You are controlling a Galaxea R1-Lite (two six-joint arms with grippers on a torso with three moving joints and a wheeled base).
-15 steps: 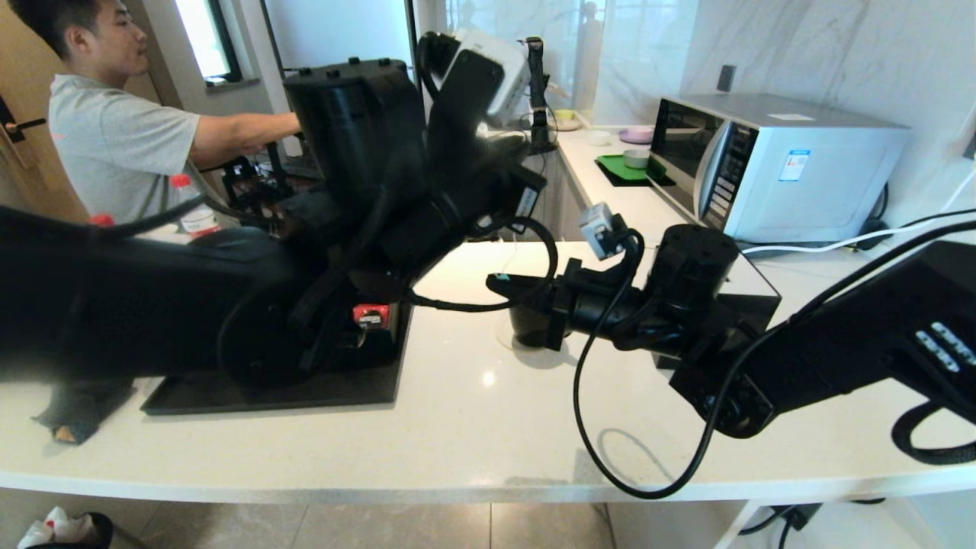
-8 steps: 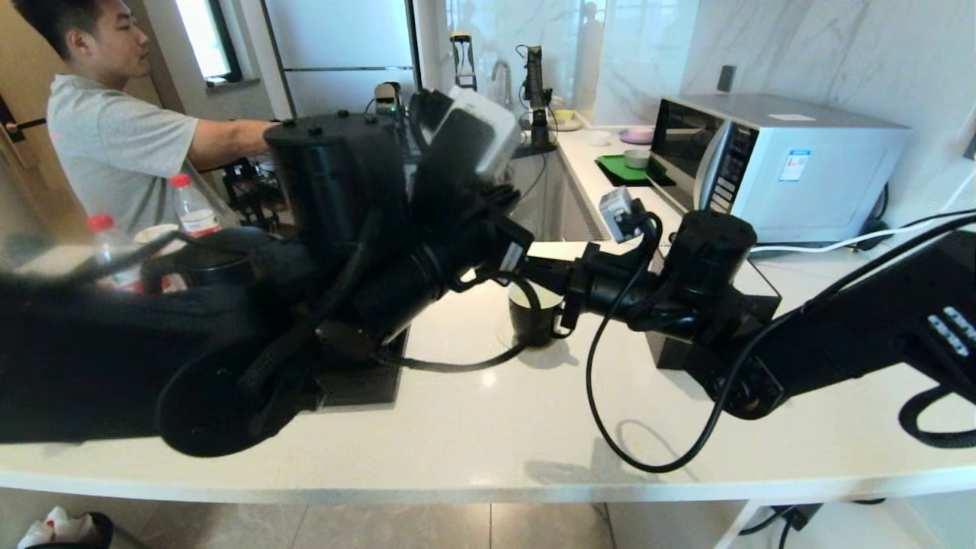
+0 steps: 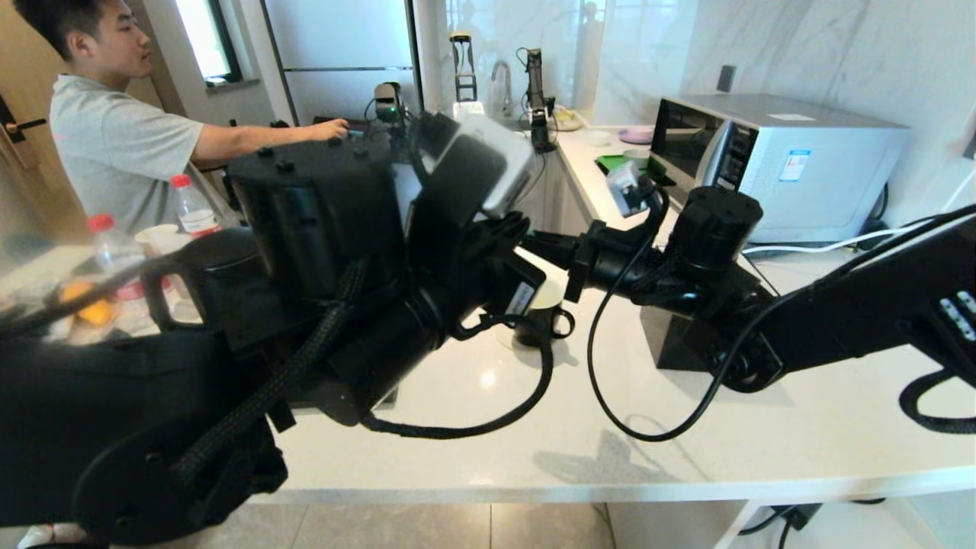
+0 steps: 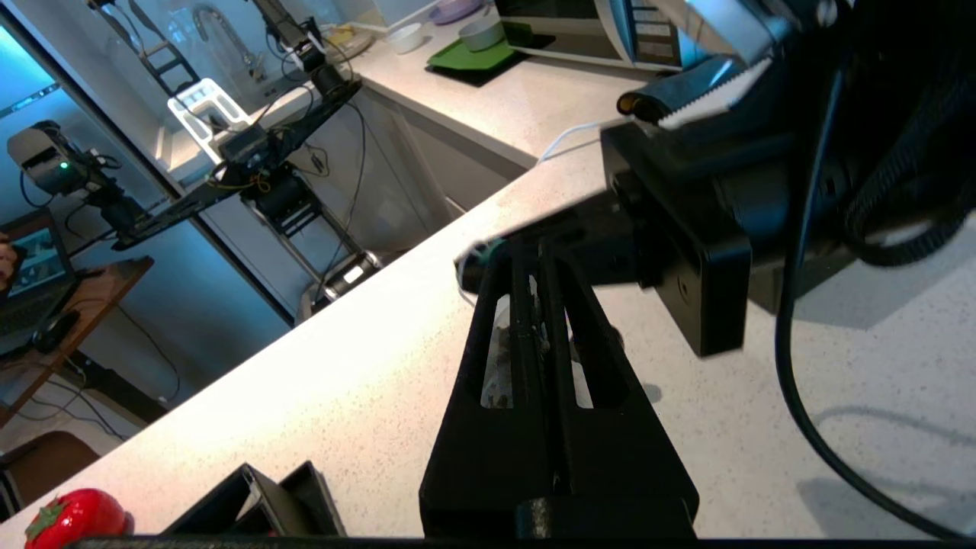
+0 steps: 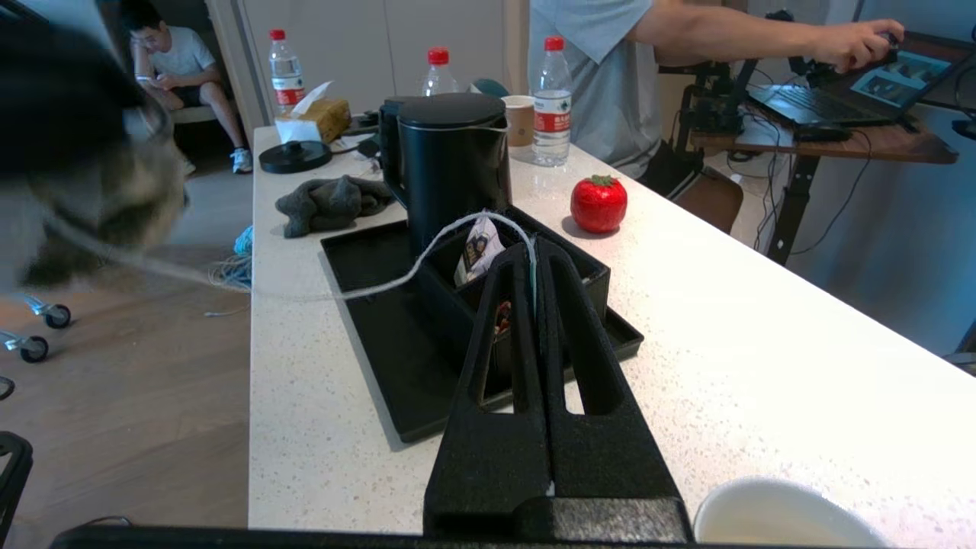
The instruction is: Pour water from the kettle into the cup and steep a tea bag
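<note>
- Head view: the cup (image 3: 543, 326) stands on the white surface (image 3: 610, 435) near the middle of the scene, partly hidden by the arms. The kettle (image 3: 217, 263) stands at the cup's 9 o'clock, behind the left arm. The left claw (image 3: 509, 226) and the right claw (image 3: 543, 244) meet tip to tip in the air at the cup's 12 o'clock. A microwave (image 3: 770, 164) sits at the cup's 2 o'clock.
- Left wrist view: the left claw's fingers are clenched together. The tea bag (image 4: 497, 366), a pale pouch with dark specks, shows through the finger slots and appears to be pinched between them. The right claw's tip comes in just beside the left fingertips.
- Right wrist view: the right claw is clenched on the white string (image 5: 427, 255), which runs slack across to a blurred grey mass under the left claw. Beyond the fingers, the kettle stands upright on a black tray (image 5: 381, 343), and a red strawberry-shaped object (image 5: 598, 202) sits on the surface beside the tray. The cup's white rim lies just beside the claw's base.
</note>
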